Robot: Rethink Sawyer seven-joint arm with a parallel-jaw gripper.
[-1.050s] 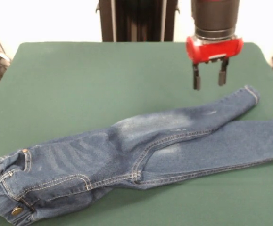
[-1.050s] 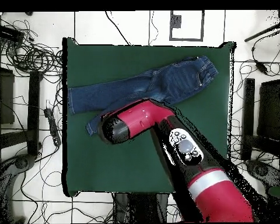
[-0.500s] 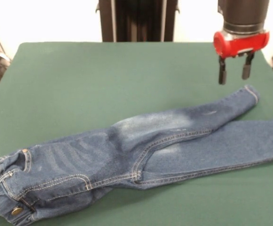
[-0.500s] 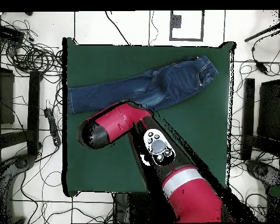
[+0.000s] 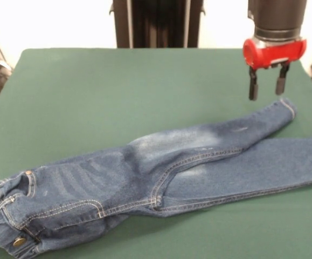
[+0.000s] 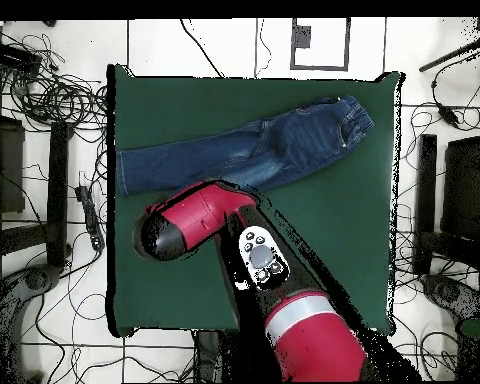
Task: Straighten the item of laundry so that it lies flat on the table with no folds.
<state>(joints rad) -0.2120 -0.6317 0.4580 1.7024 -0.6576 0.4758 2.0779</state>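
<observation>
- Nearest in the front view is the elasticated waistband of the small blue denim jeans, bunched at the lower left with its brass button showing; the cloth there is rumpled and partly runs out of the picture.
- The jeans lie on their side across the dark green table, one leg stacked over the other, with a faded whitish thigh patch in the middle. So they are on the table, but folded along their length and not yet flat.
- Farther back, the upper leg's cuff points up and to the right, while the lower leg runs off the right edge.
- The gripper hangs in the air just above and beside that cuff, empty, its two dark fingers parted by a moderate gap and touching nothing.
- In the overhead view the red arm covers the cuff end, so the upper leg's hem cannot be checked there.
- Risk: a descent slightly off would close on felt only, or on the seam edge, which could slip free.
- Risk: biting too deep could catch both legs, dragging the whole garment instead of opening the fold.
- Risk: pulling towards the nearby table edge could send the leg over the side.
</observation>
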